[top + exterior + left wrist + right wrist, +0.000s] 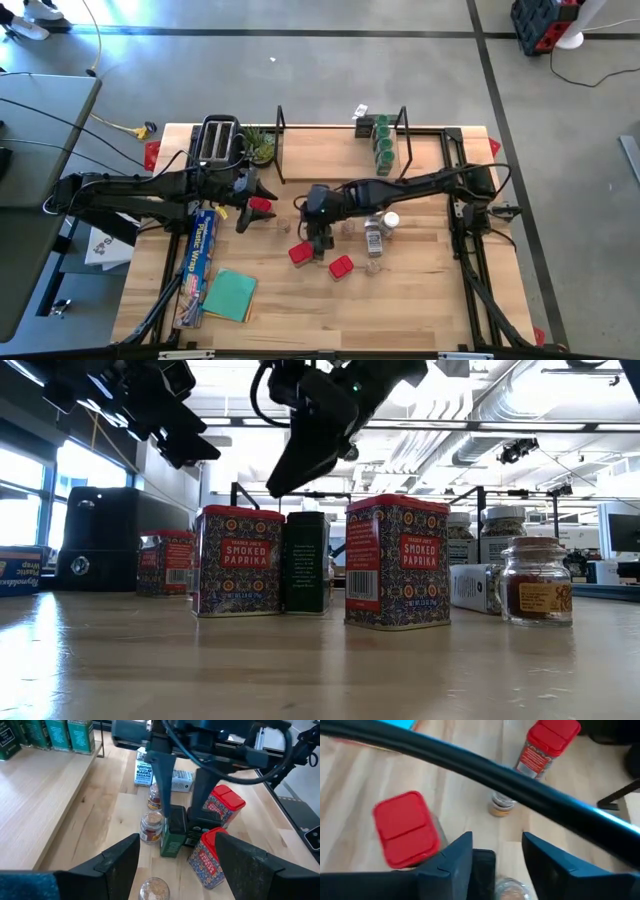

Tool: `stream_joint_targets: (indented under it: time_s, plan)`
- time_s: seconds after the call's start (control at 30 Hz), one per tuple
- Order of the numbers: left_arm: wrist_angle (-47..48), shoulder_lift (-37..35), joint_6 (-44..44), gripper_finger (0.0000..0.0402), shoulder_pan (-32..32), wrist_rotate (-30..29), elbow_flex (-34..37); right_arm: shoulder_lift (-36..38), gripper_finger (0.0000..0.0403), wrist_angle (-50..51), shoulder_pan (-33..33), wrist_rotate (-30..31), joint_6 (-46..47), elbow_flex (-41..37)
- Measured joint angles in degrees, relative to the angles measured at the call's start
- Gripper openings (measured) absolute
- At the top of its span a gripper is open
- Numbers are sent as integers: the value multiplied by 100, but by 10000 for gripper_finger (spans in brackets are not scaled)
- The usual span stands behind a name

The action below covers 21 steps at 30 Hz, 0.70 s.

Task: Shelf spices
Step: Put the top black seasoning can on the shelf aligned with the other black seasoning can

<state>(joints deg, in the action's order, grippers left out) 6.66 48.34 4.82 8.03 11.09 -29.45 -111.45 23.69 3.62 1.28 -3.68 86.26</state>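
The shelf point(330, 150) stands at the table's far side with several green jars point(383, 143) at its right end. Loose spices stand mid-table: red paprika tins point(300, 253) point(341, 267), a dark green tin point(172, 836) and small glass jars point(375, 238). My right gripper point(495, 842) hangs open over the dark green tin point(482, 865), one finger to each side of the tin's top; in the low view it point(285, 480) is clear above the tins. My left gripper point(177, 855) waits open, raised at mid-left point(250, 208) by another red tin point(262, 205).
A black toaster point(220, 140) and a small plant point(260, 147) stand at the far left. A long blue plastic wrap box point(200, 260) and a teal cloth point(232, 295) lie near left. A white-labelled jar point(144, 772) lies beyond the cluster. A small jar point(152, 890) stands just below my left fingers.
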Motion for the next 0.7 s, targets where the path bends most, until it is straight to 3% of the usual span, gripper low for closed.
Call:
stream_joint_targets:
  time_s: [0.2,0.3,0.53,0.7]
  plan:
    - [-7,0,-1,255,2,2,0,-156,246,94,-20,-63,46,2]
    - [-13,-2,-2,255,2,3,0,-313,264,133,-26,-55,83,2]
    - [-2,-2,-17,255,2,7,0,-473,265,250,-24,3,80,2]
    - [-9,-2,-37,255,4,9,0,-475,226,347,-29,118,83,9]
